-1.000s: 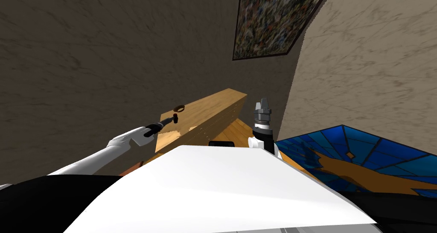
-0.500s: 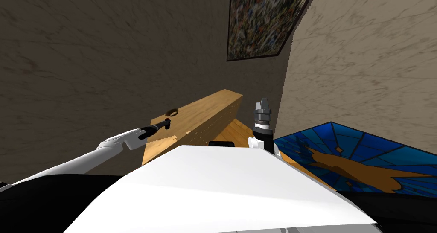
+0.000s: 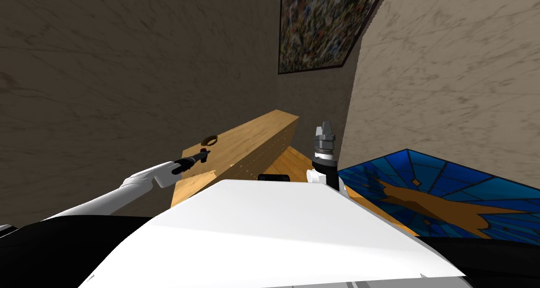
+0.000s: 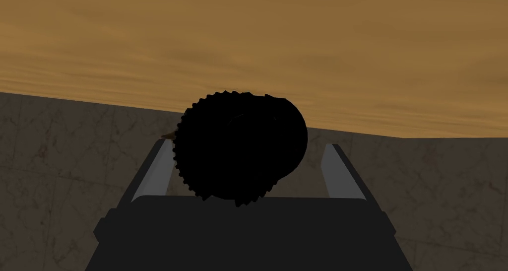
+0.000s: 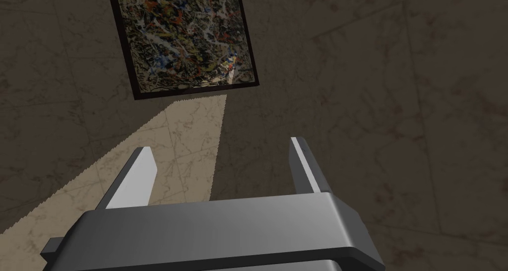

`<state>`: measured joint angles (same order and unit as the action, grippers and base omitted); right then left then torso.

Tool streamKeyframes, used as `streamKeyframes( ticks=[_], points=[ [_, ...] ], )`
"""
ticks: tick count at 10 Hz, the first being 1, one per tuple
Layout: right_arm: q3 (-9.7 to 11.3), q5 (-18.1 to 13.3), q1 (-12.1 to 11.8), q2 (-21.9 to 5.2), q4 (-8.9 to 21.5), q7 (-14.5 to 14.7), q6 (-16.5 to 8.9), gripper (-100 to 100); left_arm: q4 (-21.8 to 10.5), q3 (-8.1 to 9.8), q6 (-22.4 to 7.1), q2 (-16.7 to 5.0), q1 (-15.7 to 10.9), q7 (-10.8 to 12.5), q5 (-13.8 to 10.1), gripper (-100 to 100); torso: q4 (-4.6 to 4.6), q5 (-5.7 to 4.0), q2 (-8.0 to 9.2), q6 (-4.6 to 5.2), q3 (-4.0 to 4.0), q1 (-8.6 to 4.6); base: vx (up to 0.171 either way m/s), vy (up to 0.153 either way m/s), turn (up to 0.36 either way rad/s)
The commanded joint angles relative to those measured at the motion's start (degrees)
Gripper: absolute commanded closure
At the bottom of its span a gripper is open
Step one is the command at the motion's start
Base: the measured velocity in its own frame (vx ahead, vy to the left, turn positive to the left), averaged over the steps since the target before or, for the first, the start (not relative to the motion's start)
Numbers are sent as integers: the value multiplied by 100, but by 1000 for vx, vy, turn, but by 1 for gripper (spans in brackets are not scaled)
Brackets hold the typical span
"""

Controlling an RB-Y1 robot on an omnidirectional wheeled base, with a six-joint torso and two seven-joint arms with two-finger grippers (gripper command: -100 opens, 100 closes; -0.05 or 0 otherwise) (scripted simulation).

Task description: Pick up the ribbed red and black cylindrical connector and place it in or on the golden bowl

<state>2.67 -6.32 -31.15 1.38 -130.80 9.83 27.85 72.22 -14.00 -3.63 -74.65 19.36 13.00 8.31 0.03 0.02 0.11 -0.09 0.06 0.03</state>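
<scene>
Here, the connector [image 4: 238, 149] is beside the bowl [image 3: 210, 140].
Wooden table [image 3: 263, 137]; right gripper [image 3: 324, 126] at its 3 o'clock, fingers spread; left gripper [image 3: 203, 153] above the table's near edge, open around the black ribbed connector; small brownish bowl just at the connector's 1 o'clock.

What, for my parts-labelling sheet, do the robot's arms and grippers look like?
Left arm: white forearm, black wrist. Left gripper: dark boxy body, two thin light grey blade fingers. Right gripper: same fingers on a grey box, ringed grey-and-black wrist. No cables or markings.
</scene>
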Motion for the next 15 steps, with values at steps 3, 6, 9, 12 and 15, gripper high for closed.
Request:
streamKeyframes(
  ticks=[3,6,9,12,15],
  points=[
    [0,0,0,0,0,0,0,0,-9,2,-4,8,0,-12,3,100,0,0,-2,3,-1,-5,0,0,0],
    [0,0,0,0,0,0,0,0,-7,4,-4,8,-3,-10,2,100,-2,1,-4,1,-3,-5,0,0,0],
    [0,0,-1,0,0,0,0,0,84,15,-15,-74,49,22,-10,100,-1,-2,-4,-2,-2,-8,4,-5,27],
    [0,0,0,0,0,0,0,0,39,302,-92,-300,73,116,-98,100,4,-10,5,1,4,-16,-24,-25,-38],
    [1,0,0,0,0,0,0,0,-20,618,-193,-492,236,223,-203,100,5,-13,3,2,4,-29,-9,-33,-83]
  ],
)
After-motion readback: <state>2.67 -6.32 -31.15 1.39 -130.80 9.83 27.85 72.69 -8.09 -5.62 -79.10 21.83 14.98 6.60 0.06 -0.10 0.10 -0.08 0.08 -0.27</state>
